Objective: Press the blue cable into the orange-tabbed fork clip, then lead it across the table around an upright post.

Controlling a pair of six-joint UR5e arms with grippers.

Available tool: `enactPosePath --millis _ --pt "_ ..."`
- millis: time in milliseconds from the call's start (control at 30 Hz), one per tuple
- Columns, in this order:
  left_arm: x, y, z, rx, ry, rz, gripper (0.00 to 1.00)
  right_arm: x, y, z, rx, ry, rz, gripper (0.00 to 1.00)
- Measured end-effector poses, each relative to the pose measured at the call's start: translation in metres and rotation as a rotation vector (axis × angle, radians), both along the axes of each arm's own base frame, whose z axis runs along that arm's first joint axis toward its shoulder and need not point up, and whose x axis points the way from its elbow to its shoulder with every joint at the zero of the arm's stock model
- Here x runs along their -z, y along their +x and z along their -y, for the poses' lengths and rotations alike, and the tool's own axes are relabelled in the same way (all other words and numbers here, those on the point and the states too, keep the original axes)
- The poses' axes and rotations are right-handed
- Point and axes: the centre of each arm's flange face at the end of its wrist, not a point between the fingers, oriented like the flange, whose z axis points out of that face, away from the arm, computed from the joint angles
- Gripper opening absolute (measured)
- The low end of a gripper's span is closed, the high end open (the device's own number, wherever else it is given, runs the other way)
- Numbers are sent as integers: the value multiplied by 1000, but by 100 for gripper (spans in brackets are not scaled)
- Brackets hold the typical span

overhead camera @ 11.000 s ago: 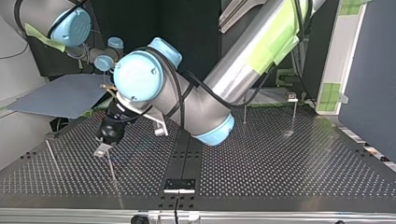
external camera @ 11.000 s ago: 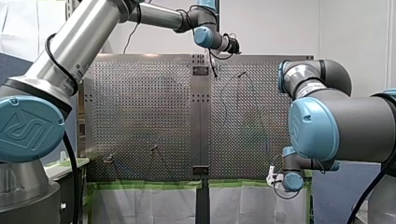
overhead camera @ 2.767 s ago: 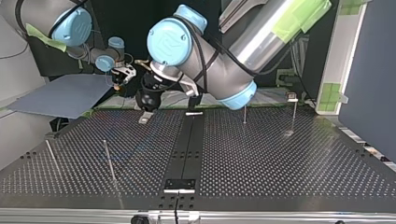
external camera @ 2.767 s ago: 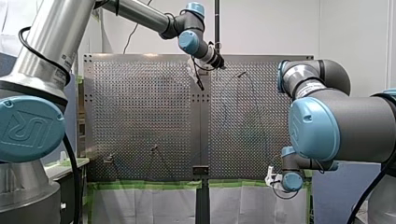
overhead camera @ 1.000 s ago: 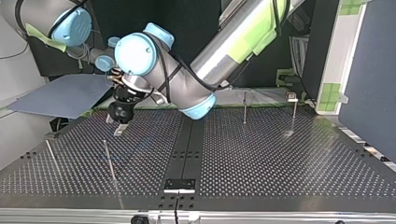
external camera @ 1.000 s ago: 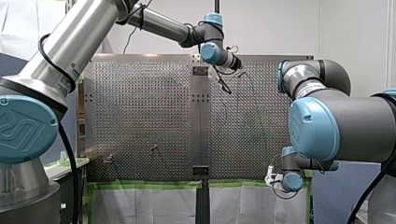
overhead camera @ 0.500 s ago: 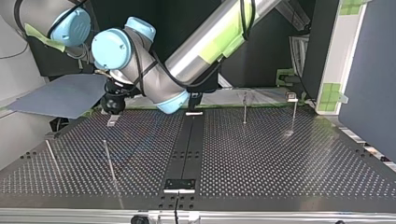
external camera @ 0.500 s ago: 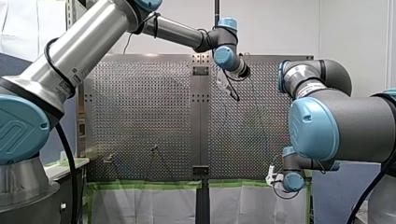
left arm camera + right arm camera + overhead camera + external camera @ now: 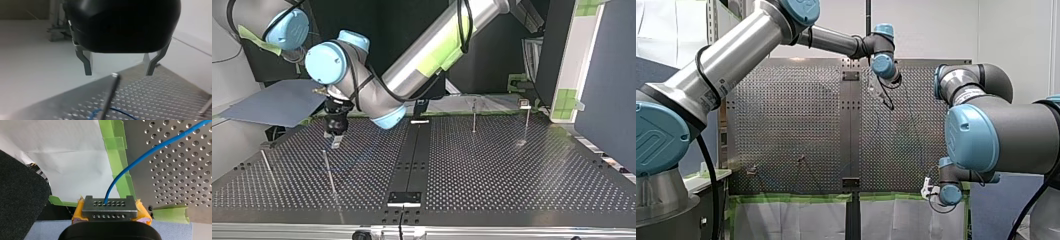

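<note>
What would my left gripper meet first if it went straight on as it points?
Probably the upright post: its top sits just ahead, between the open fingers of the left gripper. Depth is unclear; the post may pass between them, with the table beyond.

Post (image 9: pixel 108 101) ahead of my left gripper (image 9: pixel 118 73), cable (image 9: pixel 123 112) beside (on table (image 9: pixel 165 96))

Left fingers (image 9: pixel 87 65) apart, right's (image 9: pixel 110 210) seemingly closed

The blue joint cap (image 9: pixel 658 137) at nine o'clock in the front view bears an embossed "UR" logo; nothing else is legible.
</note>
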Motion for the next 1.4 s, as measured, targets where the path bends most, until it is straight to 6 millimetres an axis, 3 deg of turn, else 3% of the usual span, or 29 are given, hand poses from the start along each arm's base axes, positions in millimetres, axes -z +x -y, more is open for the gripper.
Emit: enactPosePath --millis 533,667,933,1400 --pt "-7 7 -2 -30 -32 27 100 0 0 0 -1 -1 1 0" --pt "4 14 -2 -25 -19 17 100 0 1 0 -5 -1 2 0" --pt "47 40 -6 -54 23 -21 100 0 2 0 -7 -1 2 0" --pt "53 68 -30 -136 35 -22 100 0 2 -1 -7 -1 2 0"
